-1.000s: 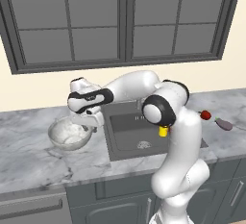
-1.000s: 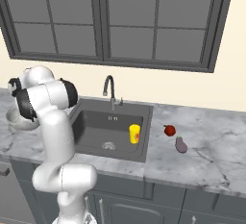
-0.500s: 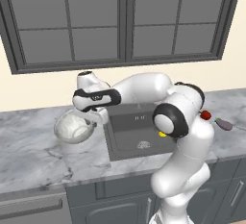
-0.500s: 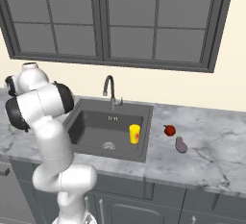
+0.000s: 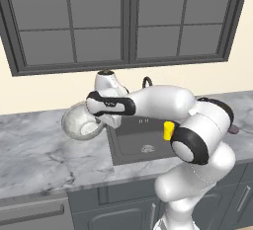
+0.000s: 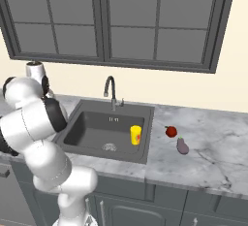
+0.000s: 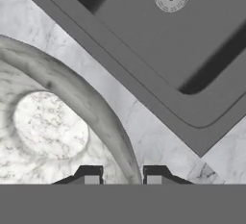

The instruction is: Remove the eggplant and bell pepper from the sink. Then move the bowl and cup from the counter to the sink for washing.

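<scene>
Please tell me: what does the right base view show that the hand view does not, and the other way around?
Right base view: the cup standing in the sink, the bell pepper and eggplant on the counter to its right, and the faucet. Hand view: the bowl, its rim between the fingertips of the gripper. Both: the sink, its drain and the marble counter.

A: Far wall?

B: Cream wall, plain. One wide window, dark grey frame, panes split by thin grey bars, dim grey glass.

A: Furniture?

B: Dark grey cabinets below the worktop, slim handles on the doors. A dishwasher front at near left, with a long bar handle.

A: Light?

B: Even and soft; shadows faint.
</scene>
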